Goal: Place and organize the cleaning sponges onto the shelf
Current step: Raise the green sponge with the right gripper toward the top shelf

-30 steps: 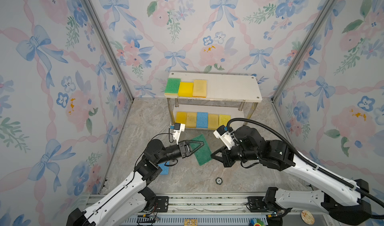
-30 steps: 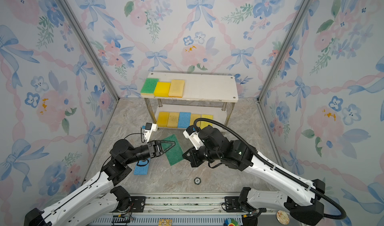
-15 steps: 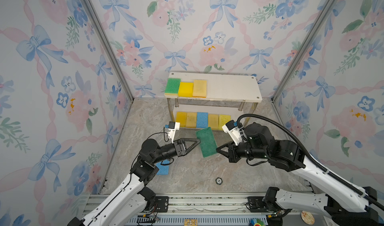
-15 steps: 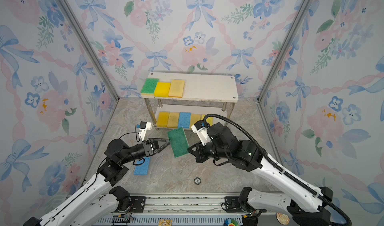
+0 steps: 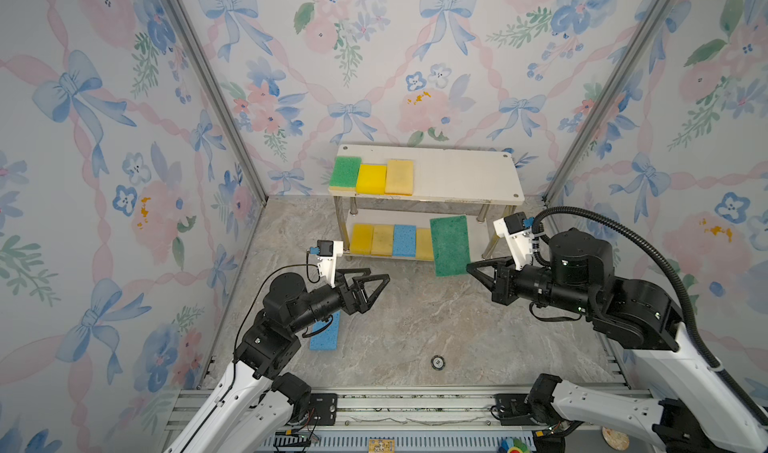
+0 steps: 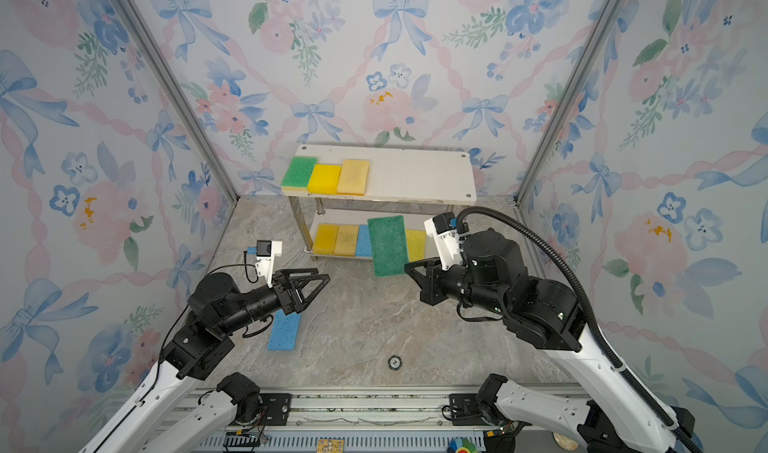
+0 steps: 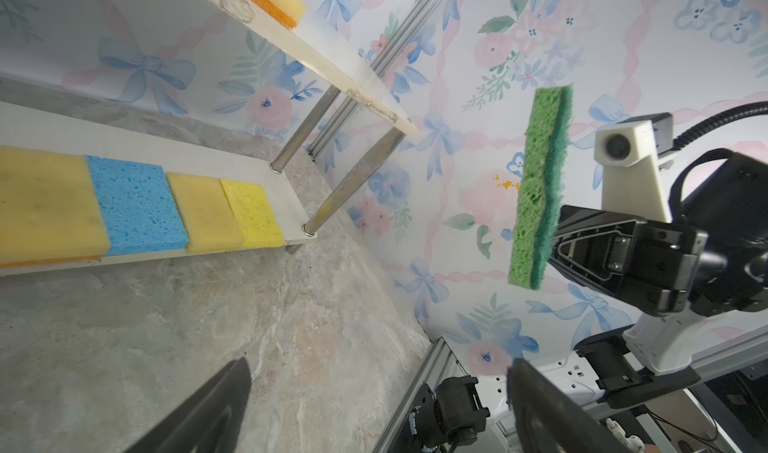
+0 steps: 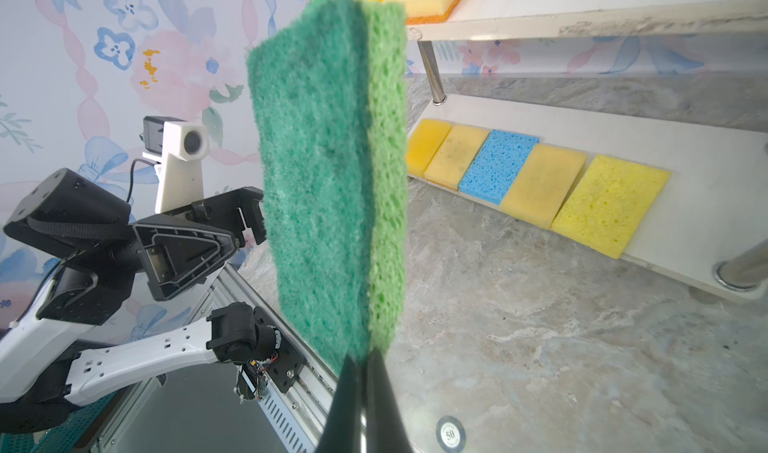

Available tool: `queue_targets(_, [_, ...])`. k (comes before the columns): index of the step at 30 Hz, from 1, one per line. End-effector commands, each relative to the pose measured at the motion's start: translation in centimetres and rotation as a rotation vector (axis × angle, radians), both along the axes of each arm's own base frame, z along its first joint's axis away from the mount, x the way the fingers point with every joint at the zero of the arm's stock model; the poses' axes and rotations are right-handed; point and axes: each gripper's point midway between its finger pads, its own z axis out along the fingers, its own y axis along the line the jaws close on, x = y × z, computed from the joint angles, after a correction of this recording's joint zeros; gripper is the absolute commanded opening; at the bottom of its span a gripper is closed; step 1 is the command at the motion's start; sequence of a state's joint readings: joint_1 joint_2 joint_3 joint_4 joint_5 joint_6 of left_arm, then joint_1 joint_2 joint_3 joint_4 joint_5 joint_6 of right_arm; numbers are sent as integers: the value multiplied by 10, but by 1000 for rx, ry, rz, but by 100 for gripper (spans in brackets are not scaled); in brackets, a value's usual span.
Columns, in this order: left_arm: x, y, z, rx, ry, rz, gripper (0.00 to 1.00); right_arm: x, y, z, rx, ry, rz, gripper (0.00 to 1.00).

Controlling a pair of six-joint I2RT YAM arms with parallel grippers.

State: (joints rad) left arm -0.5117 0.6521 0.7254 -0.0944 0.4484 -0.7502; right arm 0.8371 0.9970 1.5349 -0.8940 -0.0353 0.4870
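1. Pinched shut on green sponge, upright, at 6 o'clock of shelf: right gripper.
2. Spread wide, empty, at 8 o'clock from it: left gripper.
3. Flat on floor, 7 o'clock: blue sponge.

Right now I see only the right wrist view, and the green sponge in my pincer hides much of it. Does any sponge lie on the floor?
Observer: Yes. One flat light blue foam sponge lies on the grey marbled floor, partly under the left arm.
Operator: How many sponges are up on top? Mine hides that corner.
Observer: Three, at the left end of the white top board: a green-faced sponge, a bright yellow sponge, a pale tan sponge.
Operator: Does my green scouring sponge touch anything?
Observer: Only the right pincer, shut on one end. The left wrist view shows it in the air, apart from the chrome-legged white shelf.
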Motion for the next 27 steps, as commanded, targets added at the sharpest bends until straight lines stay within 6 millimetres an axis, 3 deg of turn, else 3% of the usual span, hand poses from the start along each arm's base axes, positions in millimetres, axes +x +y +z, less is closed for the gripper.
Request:
queue_targets(1, [5,2,-3,60,-28,18,98,9,-12,17,-22,-35,-49,0])
queue_targets(16, [20,19,-33,330,-134,93,98,52,2,71,113,93,-68,0])
queue_targets(27, [23,26,-67,442,-157,101,98,90,-1,72,236,273,-125,0])
